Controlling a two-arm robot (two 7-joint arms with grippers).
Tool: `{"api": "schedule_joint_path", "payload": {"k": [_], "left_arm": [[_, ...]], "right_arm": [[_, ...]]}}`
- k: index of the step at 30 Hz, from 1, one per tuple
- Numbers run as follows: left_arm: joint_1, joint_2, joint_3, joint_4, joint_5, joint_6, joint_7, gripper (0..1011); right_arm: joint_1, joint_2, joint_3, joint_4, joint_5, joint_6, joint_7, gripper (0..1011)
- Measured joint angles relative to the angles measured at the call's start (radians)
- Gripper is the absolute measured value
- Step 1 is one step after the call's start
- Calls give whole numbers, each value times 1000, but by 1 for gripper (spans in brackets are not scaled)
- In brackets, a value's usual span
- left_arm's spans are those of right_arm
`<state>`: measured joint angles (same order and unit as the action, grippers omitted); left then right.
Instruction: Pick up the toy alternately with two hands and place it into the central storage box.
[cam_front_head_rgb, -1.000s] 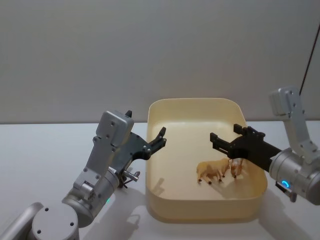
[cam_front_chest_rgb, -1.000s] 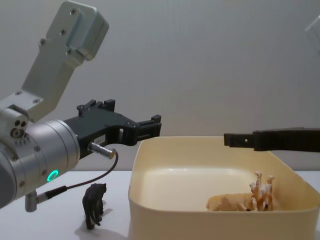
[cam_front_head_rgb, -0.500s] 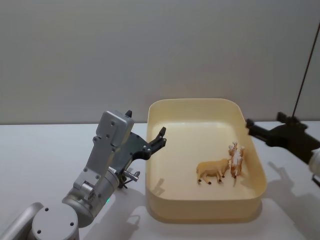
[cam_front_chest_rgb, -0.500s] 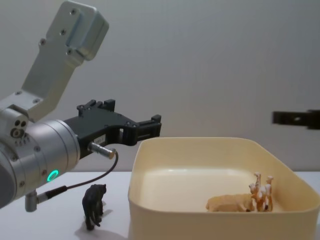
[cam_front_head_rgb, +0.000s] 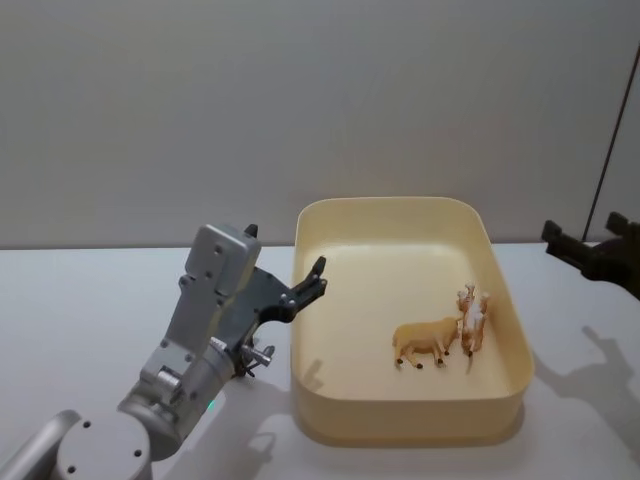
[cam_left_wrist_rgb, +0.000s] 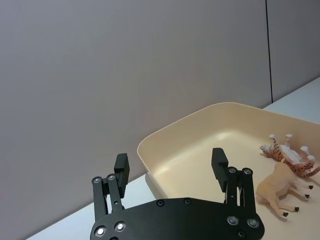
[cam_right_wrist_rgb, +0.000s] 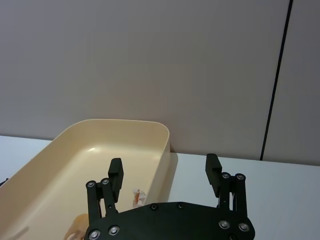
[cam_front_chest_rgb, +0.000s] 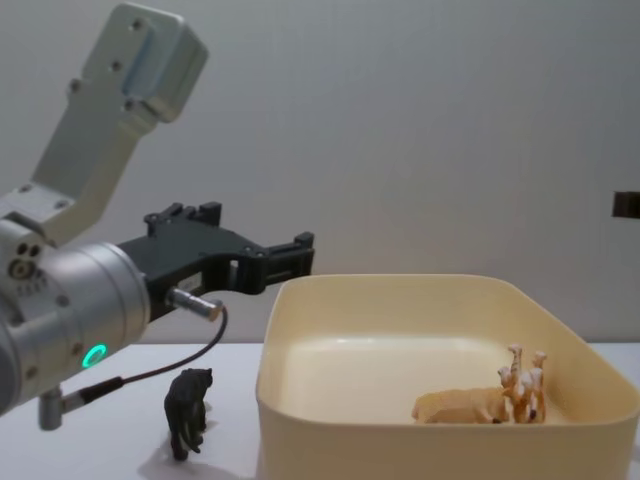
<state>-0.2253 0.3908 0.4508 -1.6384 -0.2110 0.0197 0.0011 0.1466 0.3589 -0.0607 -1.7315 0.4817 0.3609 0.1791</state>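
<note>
The left gripper (cam_front_head_rgb: 312, 280) hovers just outside the near-left wall of the box (cam_front_head_rgb: 400, 422), its two black fingers (cam_left_wrist_rgb: 121, 167) spread wide with nothing between them and only one tip reaching over the rim. Behind them a silver wrist (cam_front_chest_rgb: 70, 315) carries a glowing green light ring (cam_front_chest_rgb: 93, 355), and a thin cable loops beneath it. Across the box, the right gripper (cam_front_head_rgb: 585, 245) hangs above the table (cam_front_head_rgb: 80, 300), clear of the right wall, its fingers (cam_right_wrist_rgb: 213, 169) likewise parted and empty. The cream-yellow box sits at the centre of the white table, in front of a plain grey wall (cam_front_head_rgb: 300, 100). Inside it, toward the right side, a tan animal (cam_front_head_rgb: 425, 340) lies on the floor of the box, and a striped animal (cam_front_head_rgb: 472, 318) rests right beside it with its legs in the air; the two appear to touch. A dark animal (cam_front_chest_rgb: 188, 408) stands upright on the table just left of the box, below the left wrist and apart from both grippers. The chest view puts this figure close to the box's outer wall without touching it.
</note>
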Motion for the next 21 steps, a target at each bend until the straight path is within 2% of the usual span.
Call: {"api": "schedule_joint_path", "payload": {"k": [5, 13, 21], "left_arm": [[27, 23, -10, -30, -29, 15, 29, 1002], [80, 77, -37, -78, -111, 49, 64, 1002], [101, 110, -59, -89, -174, 83, 51, 1002]], "right_arm": [[-7, 8, 10, -8, 13, -3, -7, 1001], [-14, 16, 19, -16, 25, -5, -15, 1001], [-17, 20, 23, -20, 31, -6, -19, 1001]]}}
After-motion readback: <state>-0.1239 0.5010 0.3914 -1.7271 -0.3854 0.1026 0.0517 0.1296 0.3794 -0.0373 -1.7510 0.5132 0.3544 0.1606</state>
